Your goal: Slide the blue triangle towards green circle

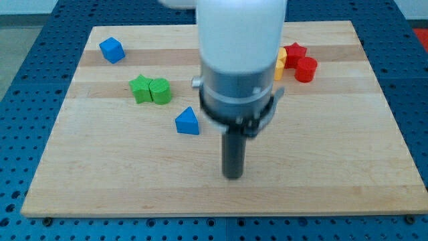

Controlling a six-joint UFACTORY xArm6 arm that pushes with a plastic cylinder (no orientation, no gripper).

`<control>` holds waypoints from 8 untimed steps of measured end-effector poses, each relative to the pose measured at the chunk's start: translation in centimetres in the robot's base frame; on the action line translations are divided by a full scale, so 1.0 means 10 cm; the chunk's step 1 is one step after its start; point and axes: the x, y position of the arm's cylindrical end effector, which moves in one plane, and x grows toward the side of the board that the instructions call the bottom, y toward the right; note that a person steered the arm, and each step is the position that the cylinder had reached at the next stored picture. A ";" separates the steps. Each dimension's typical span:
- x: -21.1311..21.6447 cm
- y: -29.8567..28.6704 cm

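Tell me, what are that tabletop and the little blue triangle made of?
The board looks like pale wood: lengthwise grain and plank seams show, with a smooth satin finish. The blue triangle seems painted wood or plastic; its flat, even colour leaves that open. My tip rests right of it.

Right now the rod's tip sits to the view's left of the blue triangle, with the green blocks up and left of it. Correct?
Not quite. The camera view shows my tip to the view's right of the blue triangle and lower. The green blocks are indeed up-left of the triangle.
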 end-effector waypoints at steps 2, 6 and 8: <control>-1.10 -0.26; -1.02 -0.06; -0.79 -0.34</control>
